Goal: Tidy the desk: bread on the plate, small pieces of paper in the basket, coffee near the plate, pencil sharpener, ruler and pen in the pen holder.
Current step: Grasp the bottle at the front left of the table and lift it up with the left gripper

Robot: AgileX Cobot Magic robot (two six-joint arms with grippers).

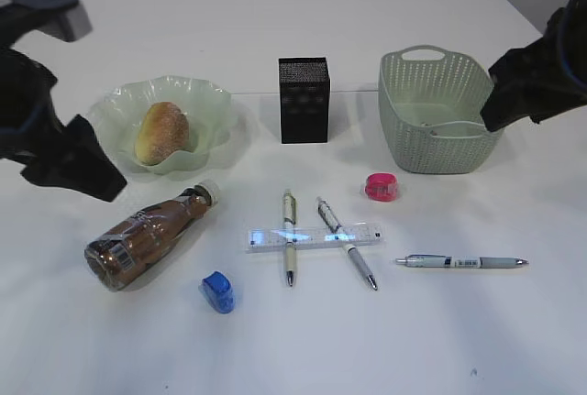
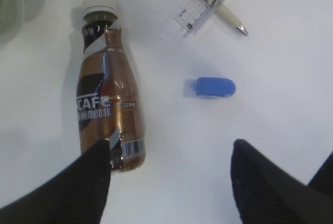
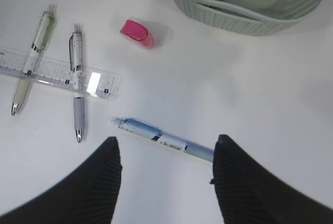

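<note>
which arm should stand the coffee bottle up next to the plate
Left, probably. The coffee lies on its side just below the plate, on the left arm's side, and the left gripper already hangs open over the bottle's base. The right gripper is across the desk, over a blue-grey pen.

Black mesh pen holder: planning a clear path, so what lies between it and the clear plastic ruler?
White desk and the upper ends of two pens between pen holder and ruler; exterior view shows it.

exterior looks down slantwise; both wrist views look down close, sharing the ruler (image 2: 206,1).
</note>
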